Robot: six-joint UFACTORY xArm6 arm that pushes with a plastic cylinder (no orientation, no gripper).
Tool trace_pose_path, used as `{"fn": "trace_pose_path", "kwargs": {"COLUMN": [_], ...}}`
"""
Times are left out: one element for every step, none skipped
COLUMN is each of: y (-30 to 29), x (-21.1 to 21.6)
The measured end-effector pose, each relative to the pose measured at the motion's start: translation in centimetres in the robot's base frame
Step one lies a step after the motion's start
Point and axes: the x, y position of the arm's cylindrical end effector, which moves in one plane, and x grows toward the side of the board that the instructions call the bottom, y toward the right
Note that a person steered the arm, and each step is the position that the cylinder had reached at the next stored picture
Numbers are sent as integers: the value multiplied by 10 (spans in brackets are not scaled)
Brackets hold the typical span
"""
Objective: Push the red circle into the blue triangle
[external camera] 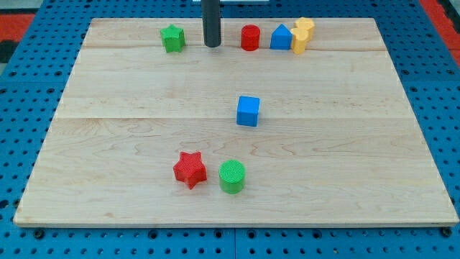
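Nearest the view's bottom edge, the red star (190,169) and the green circle (232,176) sit just beside each other on the pale wooden worktop (108,180), well apart from anything the task concerns. Being so far from the top row, they look unlikely to interfere with the push.

Further up, near the middle, the blue cube (248,111) stands alone, also clear of the working line.

Along the view's top edge lies the row that matters. From the view's left: the green star (172,38), then my tip (212,45), then the red circle (250,37), then the blue triangle (281,37), with a yellow block (302,34) touching the triangle's far side; its shape I cannot make out for certain.

The tool is a plain rod with nothing to open or close, and it holds nothing; its end rests on the worktop just to the view's left of the red circle, near but apart from it. That placement makes sense: the circle lies between the tip and the triangle, roughly on one line, so a straight slide towards the view's right should carry the circle into its target.

The red circle sits just beside the blue triangle, seemingly with a narrow gap, so I judge the task close to done but not finished. The yellow block behind the triangle may brace it against sliding away.
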Motion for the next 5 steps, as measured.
{"fn": "trace_pose_path", "kwargs": {"y": [47,64,0,-54,-132], "x": [10,25,70,103,90]}}
